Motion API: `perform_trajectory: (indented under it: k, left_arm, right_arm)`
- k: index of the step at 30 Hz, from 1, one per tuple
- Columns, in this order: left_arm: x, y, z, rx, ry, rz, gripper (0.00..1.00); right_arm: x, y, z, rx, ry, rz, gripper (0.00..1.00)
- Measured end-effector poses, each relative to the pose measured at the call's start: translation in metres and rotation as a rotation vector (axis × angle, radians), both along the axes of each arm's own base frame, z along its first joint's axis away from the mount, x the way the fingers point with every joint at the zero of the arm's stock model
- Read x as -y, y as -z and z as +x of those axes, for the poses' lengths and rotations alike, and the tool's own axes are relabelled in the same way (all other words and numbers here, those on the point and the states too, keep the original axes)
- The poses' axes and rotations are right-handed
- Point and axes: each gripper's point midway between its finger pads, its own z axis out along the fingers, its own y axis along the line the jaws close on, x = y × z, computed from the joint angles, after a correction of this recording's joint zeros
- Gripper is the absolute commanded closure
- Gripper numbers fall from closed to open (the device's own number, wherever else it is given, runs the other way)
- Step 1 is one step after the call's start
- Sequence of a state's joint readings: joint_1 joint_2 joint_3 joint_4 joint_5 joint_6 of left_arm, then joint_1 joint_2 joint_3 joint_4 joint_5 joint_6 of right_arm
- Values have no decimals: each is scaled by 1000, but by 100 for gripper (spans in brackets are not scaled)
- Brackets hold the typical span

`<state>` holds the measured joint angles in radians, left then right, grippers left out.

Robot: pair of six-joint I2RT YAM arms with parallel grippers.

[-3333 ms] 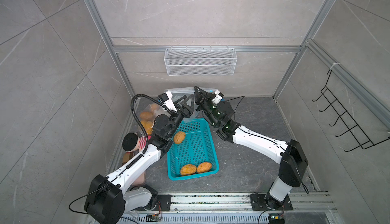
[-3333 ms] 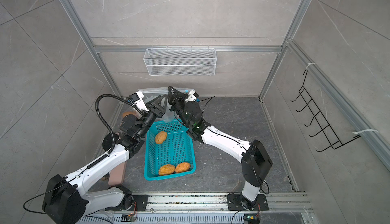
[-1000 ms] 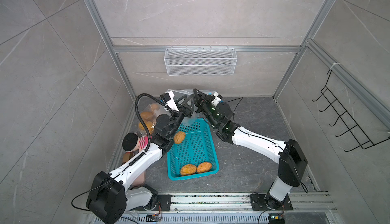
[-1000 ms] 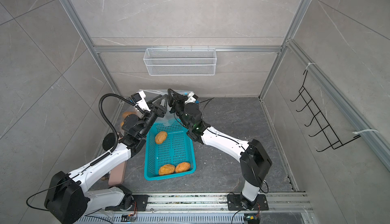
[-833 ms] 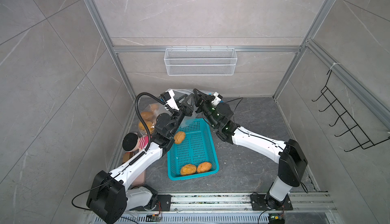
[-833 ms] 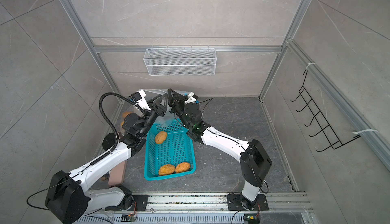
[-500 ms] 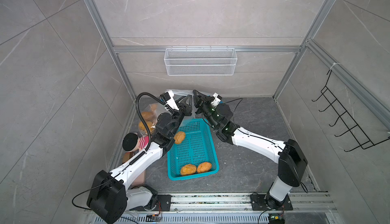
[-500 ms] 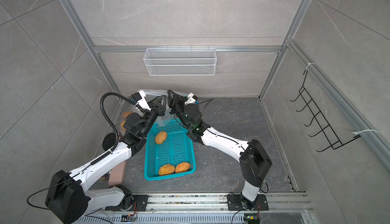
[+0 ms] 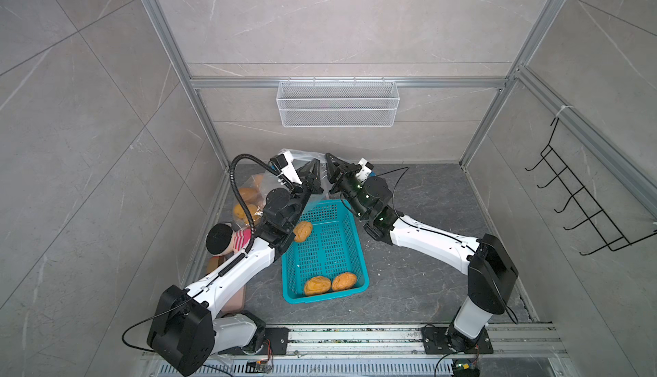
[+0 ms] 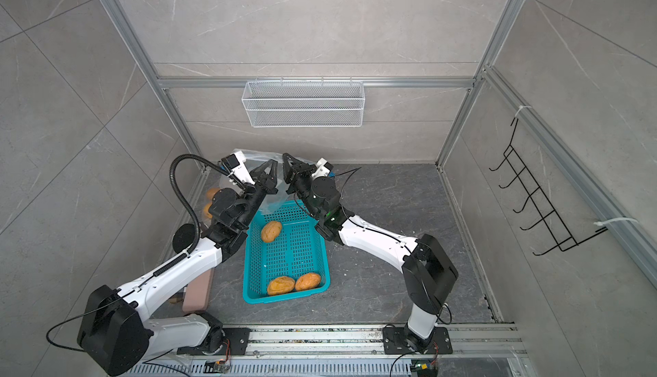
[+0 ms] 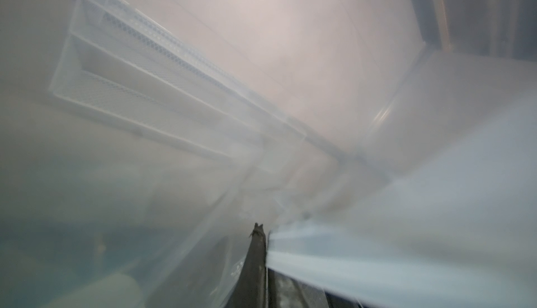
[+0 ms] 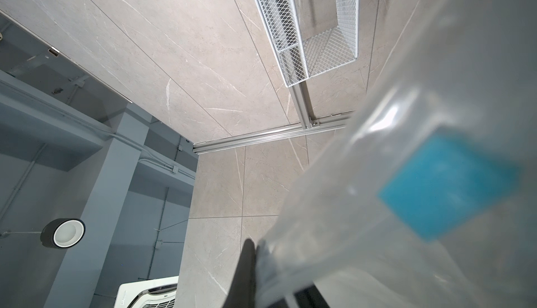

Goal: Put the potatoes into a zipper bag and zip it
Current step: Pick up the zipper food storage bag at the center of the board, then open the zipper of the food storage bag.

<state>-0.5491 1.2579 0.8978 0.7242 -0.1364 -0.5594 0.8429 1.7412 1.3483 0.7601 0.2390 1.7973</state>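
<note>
The teal basket (image 9: 325, 250) sits on the dark counter (image 9: 426, 215). Three potatoes (image 9: 317, 285) lie in it: one against its left wall toward the far end, and two touching side by side at its near end. Off the basket's far left corner stands the clear zipper bag (image 9: 259, 185), and more potatoes (image 9: 245, 211) show through its film; their number cannot be told. The bag's top is drawn up above the basket's far end, where both arms meet. The left hand (image 9: 314, 165) has its fingers (image 11: 258, 235) together, clamped on the bag's film, which veils nearly the whole left wrist view. The right hand (image 9: 330, 160), just beside it over the basket's far end, is likewise pinched shut on the zipper bag's edge. In the right wrist view the film runs out from the dark fingers (image 12: 247, 254), with a blurred blue patch (image 12: 444, 187) on it. Both top views show the two hands close together but apart. A doll (image 9: 227, 240) with black hair lies to the basket's left, by the left arm. A white wire shelf (image 9: 337, 103) hangs on the wall beyond the basket's far end.
</note>
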Motion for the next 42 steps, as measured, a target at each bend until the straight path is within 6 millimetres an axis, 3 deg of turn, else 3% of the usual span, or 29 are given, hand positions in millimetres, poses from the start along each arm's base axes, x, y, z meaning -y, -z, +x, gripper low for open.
perform_trajectory:
  k: [3,4,10,12,15,18,23,28,31,34,37,42]
  left_arm:
    - [0,1,0,-2,1,1,100]
    - [0,1,0,-4,1,3,100]
    - [-2,17,-7,-62,2,70,100]
    - [-6,22,-13,-93,1,113,100]
    - [-12,34,-25,-174,2,209,100]
    - [-19,34,-34,-265,1,323,100]
    - [-36,1,-61,-357,13,506,100]
    - [-52,-24,-93,-433,61,689,100]
    - [-58,-16,-103,-515,97,813,100]
    - [-61,18,-112,-636,157,933,100]
    - [-60,54,-124,-747,244,1011,100]
    - [-59,92,-139,-854,338,1065,100]
  right_arm:
    - [0,2,0,-4,-2,3,99]
    - [1,3,1,-5,-3,3,94]
    - [11,12,10,-10,1,2,42]
    - [18,18,15,-11,9,-17,34]
    - [29,19,22,5,3,-57,32]
    - [46,6,24,59,-17,-109,31]
    - [78,-17,22,196,-44,-323,31]
    - [58,-34,-8,408,-153,-698,32]
    - [35,-32,-50,607,-241,-903,30]
    - [9,-18,-91,793,-335,-1044,31]
    - [-11,5,-118,921,-409,-1128,31]
    - [-35,68,-149,1022,-527,-1242,29]
